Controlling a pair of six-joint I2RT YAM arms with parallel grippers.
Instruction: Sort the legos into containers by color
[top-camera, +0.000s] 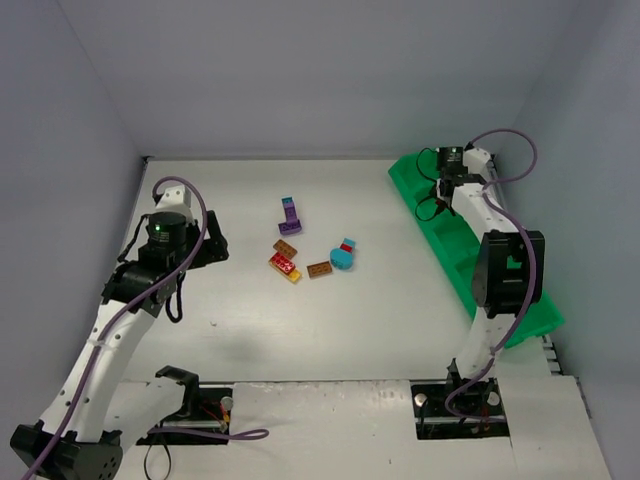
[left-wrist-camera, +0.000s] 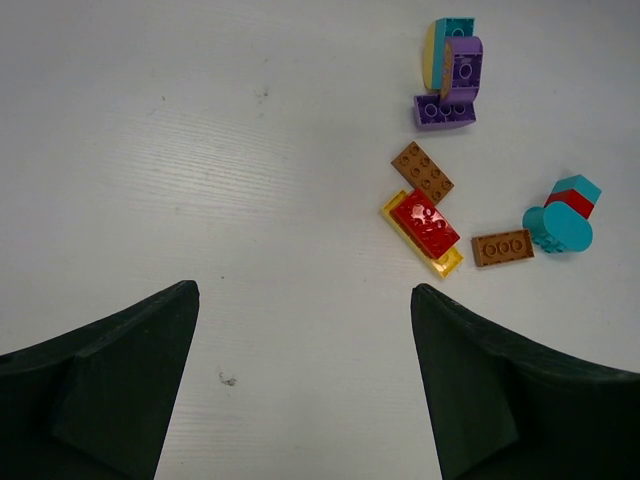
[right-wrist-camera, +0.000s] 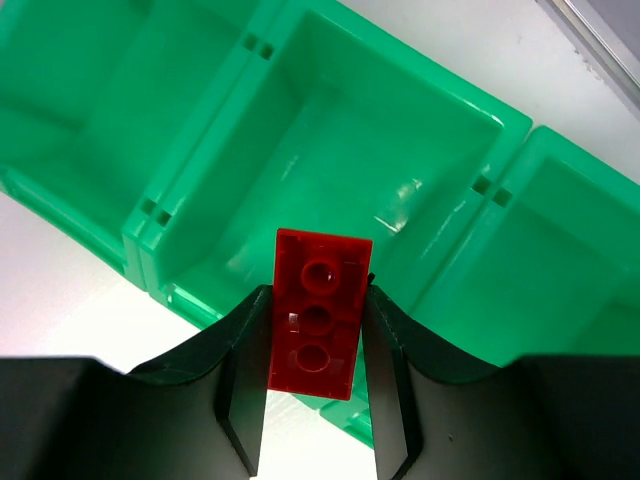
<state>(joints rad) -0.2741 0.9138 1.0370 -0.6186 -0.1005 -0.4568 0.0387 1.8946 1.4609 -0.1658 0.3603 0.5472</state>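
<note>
My right gripper (right-wrist-camera: 315, 330) is shut on a red lego (right-wrist-camera: 315, 312), held underside up above the near edge of a compartment of the green tray (right-wrist-camera: 330, 170). From above, that gripper (top-camera: 447, 185) hangs over the tray's far end (top-camera: 410, 170). On the table lie a purple lego (top-camera: 289, 216), two brown legos (top-camera: 285, 248) (top-camera: 319, 269), a red lego on a yellow one (top-camera: 284, 265), and a teal piece with red (top-camera: 343, 255). My left gripper (left-wrist-camera: 305, 300) is open and empty over bare table, with the pile up and to the right (left-wrist-camera: 425, 222).
The tray runs diagonally along the right wall (top-camera: 520, 320). Grey walls enclose the table on left, back and right. The compartments seen from the right wrist hold nothing.
</note>
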